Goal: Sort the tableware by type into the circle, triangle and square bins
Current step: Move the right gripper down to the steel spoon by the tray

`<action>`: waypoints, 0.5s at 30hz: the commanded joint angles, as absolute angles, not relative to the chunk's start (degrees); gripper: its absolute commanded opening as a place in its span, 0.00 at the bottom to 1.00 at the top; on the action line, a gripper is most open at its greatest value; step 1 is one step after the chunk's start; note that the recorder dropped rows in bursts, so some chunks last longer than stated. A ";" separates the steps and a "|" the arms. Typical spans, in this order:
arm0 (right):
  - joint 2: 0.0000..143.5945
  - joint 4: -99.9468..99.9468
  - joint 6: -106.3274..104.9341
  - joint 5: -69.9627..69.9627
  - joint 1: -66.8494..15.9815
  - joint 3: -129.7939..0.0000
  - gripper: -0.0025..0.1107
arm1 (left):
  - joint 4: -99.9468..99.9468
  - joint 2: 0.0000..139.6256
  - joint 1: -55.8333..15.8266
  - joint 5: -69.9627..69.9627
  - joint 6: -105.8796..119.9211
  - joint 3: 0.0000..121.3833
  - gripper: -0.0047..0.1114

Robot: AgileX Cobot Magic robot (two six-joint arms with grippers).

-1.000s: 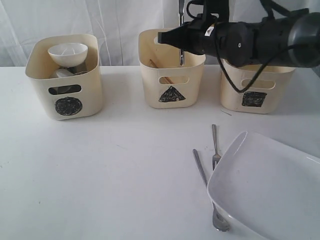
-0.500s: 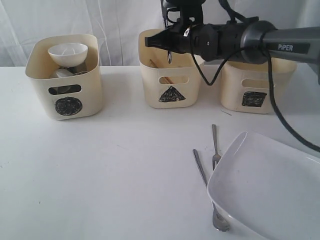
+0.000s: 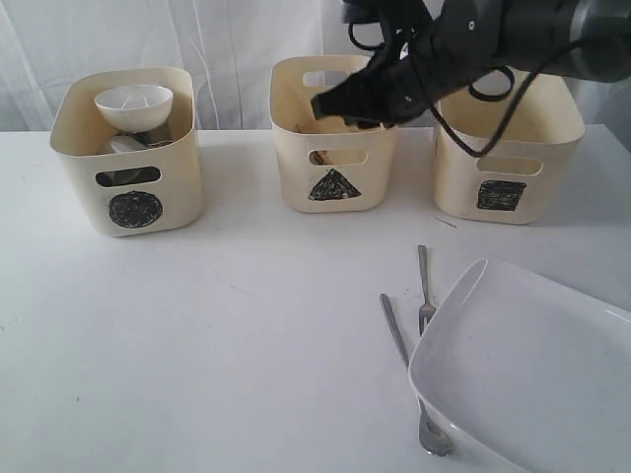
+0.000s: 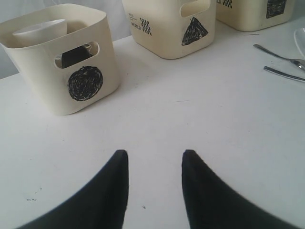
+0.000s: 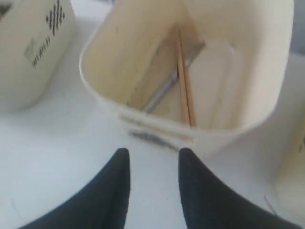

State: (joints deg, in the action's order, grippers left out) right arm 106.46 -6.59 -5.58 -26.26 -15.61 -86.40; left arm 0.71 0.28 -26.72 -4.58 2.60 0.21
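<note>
Inside the triangle bin (image 5: pixel 119 57) lie the wooden chopsticks (image 5: pixel 185 83) and the steel knife (image 5: pixel 161 93). Both are long things and they rest slanted, one end low on the floor of the bin and the other end higher against its wall; the two lengths come close together at the higher end. The knife is blurred, so its blade and handle cannot be told apart. The right gripper (image 5: pixel 152 151) hangs just above the front rim of this bin, its fingers spread apart and nothing between them. Half a second ago these fingers held the knife upright over the same bin; now it is down in the bin and the arm leans lower across the rim. In front of the triangle bin, on the table (image 3: pixel 197 325), a fork and a spoon lie with their long axes running away from the bin, near each other but not touching. The end of the longer one is partly hidden under the rim of the white plate (image 3: pixel 532 374), which is cut off by the edge of the picture. To the left of the triangle bin stands the circle bin (image 3: pixel 128 168) with a white bowl (image 3: pixel 134 104) on top of its load, and to the right the square bin (image 3: pixel 503 168), partly covered by the arm. The left gripper (image 4: pixel 155 153) is over bare table, well apart from the triangle bin, fingers spread and empty.
</note>
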 commanded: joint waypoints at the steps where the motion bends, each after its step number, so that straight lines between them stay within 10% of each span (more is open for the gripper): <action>1: 101.88 -5.61 -5.83 -37.78 -16.12 -80.56 0.32 | 0.00 0.00 -26.65 -4.53 2.59 0.00 0.41; 15: 101.90 -4.03 -2.12 -43.83 -21.15 -70.68 0.42 | 0.00 0.00 -26.65 -4.53 2.59 0.00 0.41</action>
State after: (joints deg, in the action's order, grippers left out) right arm 101.38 -5.09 -2.78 -44.22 -20.69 -71.79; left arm 0.71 0.28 -26.72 -4.58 2.60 0.21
